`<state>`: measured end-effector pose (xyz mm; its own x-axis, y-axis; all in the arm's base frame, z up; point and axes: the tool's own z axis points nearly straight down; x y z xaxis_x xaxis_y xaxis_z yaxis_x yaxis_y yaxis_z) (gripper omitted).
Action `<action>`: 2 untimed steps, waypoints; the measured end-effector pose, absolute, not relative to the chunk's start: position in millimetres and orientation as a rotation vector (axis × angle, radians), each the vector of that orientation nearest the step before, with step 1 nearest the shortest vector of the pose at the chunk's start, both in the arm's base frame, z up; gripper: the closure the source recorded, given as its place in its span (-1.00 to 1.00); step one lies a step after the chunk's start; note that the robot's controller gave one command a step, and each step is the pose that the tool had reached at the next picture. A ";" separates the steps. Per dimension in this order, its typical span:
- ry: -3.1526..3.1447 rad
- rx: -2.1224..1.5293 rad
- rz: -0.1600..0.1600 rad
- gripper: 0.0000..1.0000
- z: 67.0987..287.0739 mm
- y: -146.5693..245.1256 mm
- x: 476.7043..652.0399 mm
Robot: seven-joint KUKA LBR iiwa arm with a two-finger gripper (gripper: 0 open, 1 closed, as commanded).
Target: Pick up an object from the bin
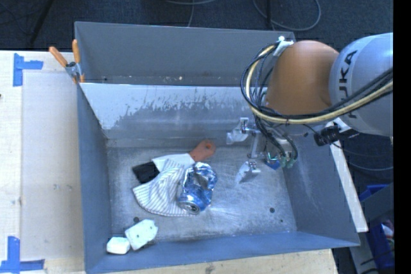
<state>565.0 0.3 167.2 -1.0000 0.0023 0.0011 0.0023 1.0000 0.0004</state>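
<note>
Crushed blue-and-silver can (196,187) on the bin (160,67) floor, left of the claw (245,152) and apart from it, claw's fingers spread with nothing between them, can against a striped white cloth (157,192), reddish-brown piece (203,150) just above the can.

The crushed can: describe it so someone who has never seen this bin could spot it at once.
In the grey metal bin, a striped white cloth lies crumpled near the floor's middle. The crushed can lies on the cloth's right part. It alone is shiny, blue and silver; the black piece at the cloth's upper left and the reddish-brown piece above are dull.
</note>
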 end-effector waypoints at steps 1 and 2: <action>-3.142 -0.001 0.000 -1.00 166.2 1.2 566.4; -3.138 0.147 -0.001 1.00 180.1 7.0 557.5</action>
